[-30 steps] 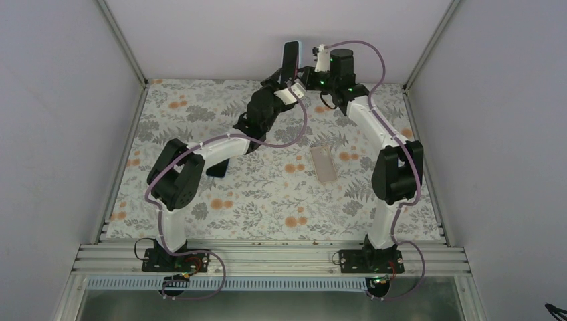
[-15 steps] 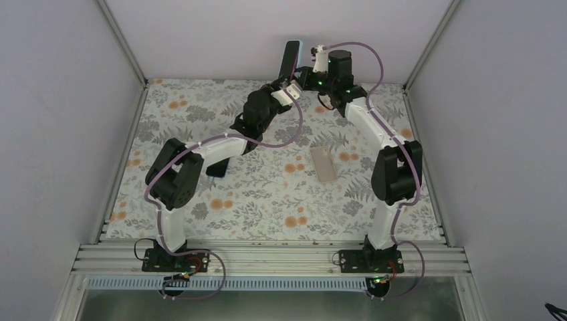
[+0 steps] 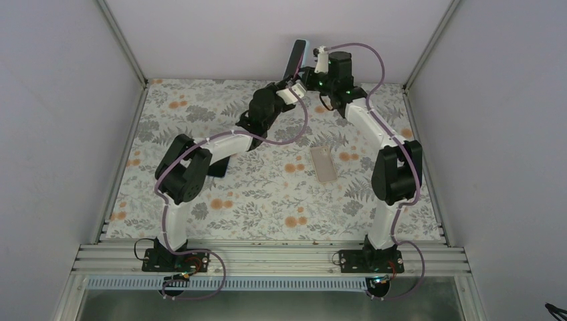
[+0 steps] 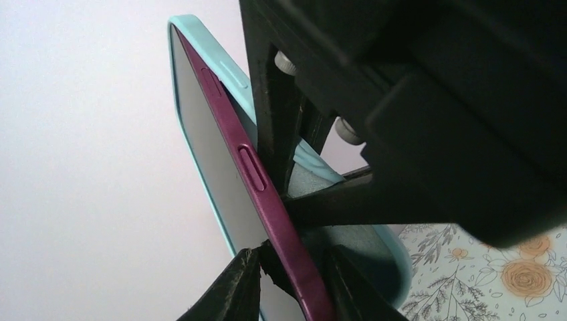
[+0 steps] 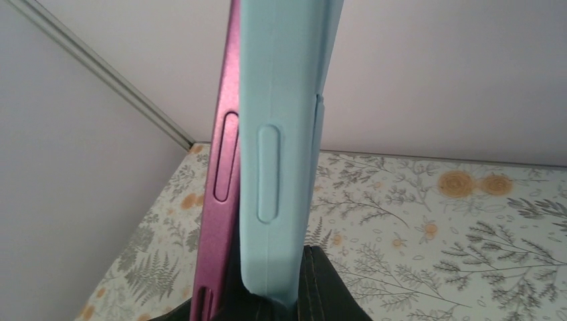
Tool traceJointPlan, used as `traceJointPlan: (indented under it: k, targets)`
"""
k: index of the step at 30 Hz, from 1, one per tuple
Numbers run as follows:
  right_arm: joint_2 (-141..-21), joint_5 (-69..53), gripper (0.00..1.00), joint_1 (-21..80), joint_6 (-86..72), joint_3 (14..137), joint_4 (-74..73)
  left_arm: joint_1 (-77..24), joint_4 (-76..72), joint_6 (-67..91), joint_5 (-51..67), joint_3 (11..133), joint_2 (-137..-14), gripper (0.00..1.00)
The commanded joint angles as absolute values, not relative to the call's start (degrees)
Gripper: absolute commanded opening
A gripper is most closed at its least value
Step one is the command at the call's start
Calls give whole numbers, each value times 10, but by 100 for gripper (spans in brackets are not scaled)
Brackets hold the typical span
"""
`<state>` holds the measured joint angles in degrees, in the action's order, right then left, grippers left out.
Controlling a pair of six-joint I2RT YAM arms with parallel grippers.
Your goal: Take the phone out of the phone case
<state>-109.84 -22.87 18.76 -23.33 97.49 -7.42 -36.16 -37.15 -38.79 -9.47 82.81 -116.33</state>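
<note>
Left gripper (image 4: 291, 269) first: it's clamped narrow on the bottom end of the phone (image 4: 265, 194), one finger on the screen side and one on the back. From the left wrist cam I can see the magenta edge and its side button running up between the fingers.

Right gripper (image 5: 267, 302) looks closed on the lower end of the phone case (image 5: 281, 134), the light teal one. On the right wrist cam the case drops straight into the dark fingers, with the phone's magenta edge sitting just left of it. On the left wrist cam the case has come away from the back of the phone lower down, and one black finger of the right gripper pokes into that gap. The top corner of the phone is in the case though, so it's not out.

On the overhead, the whole bundle is up in the air over the far edge of the floral mat (image 3: 267, 194), standing near upright with a slight lean.

Down on the mat, a flat pale see-through piece (image 3: 325, 164) lies right of the mat's middle. Some dark thing (image 3: 216, 168) sits on the mat's left half, mostly hidden under the left arm, can't tell what it is.
</note>
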Motion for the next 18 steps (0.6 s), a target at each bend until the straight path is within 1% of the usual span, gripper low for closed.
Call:
traceJointPlan:
  k: [1, 4, 8, 14, 18]
  targets:
    - [-1038, -330, 4, 232, -187, 958, -160, -303, -418, -417, -212, 851, -1183, 23]
    - [-1039, -308, 4, 227, -169, 950, -162, -307, -470, -450, -211, 822, -1171, 9]
    - [-1034, -280, 4, 219, -152, 930, -142, -307, -469, -460, -204, 807, -1155, 3]
    - [-1035, -256, 4, 202, -141, 908, -123, -307, -486, -465, -182, 777, -1123, 2]
    - [-1037, -203, 4, 187, -99, 889, -120, -304, -484, -459, -167, 763, -1100, 2]
